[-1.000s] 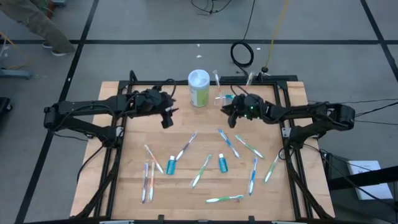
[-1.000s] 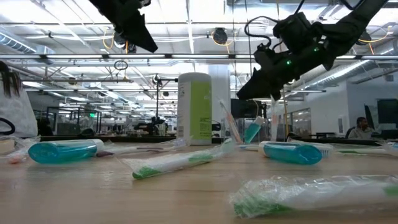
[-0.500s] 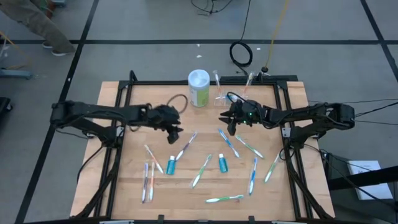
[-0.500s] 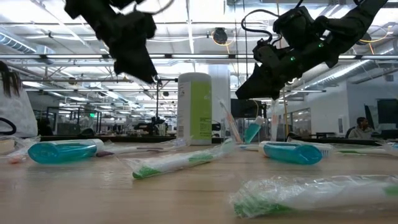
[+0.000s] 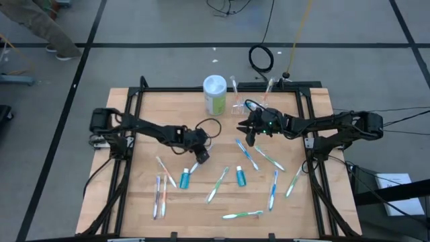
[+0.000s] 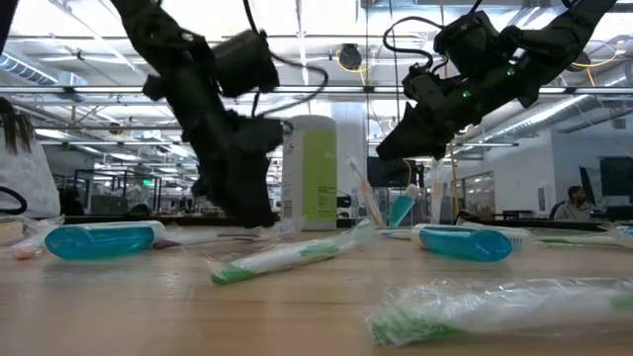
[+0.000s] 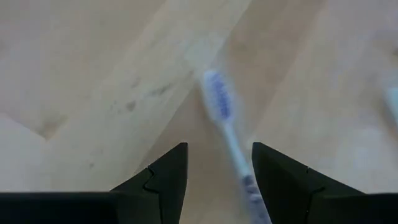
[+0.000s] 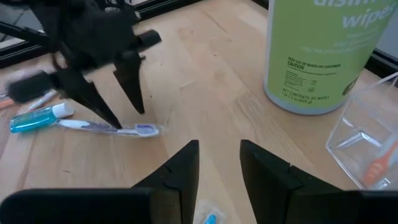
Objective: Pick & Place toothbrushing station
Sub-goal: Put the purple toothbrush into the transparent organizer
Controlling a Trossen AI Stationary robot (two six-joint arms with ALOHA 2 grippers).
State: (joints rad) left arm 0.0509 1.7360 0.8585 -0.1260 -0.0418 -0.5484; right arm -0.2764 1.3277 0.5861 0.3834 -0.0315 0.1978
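I see the left hand (image 5: 199, 156) low over the middle of the bench (image 5: 148, 202), its fingers (image 7: 163, 174) parted to either side of a blue-and-white toothbrush (image 7: 229, 138) lying flat on the wood (nothing is held). In the right wrist view the two fingertips stand just above that brush's handle. The right hand (image 5: 246, 129) hangs above the bench nearer the far edge, fingers (image 8: 180, 168) a narrow gap apart, holding nothing. The station (image 5: 239, 106) sits at the far edge, just beside the green wipes can (image 5: 215, 94) on the side toward the right arm; something orange stands in it. More toothbrushes and two small blue tubes (image 5: 185, 179) lie scattered toward the near edge.
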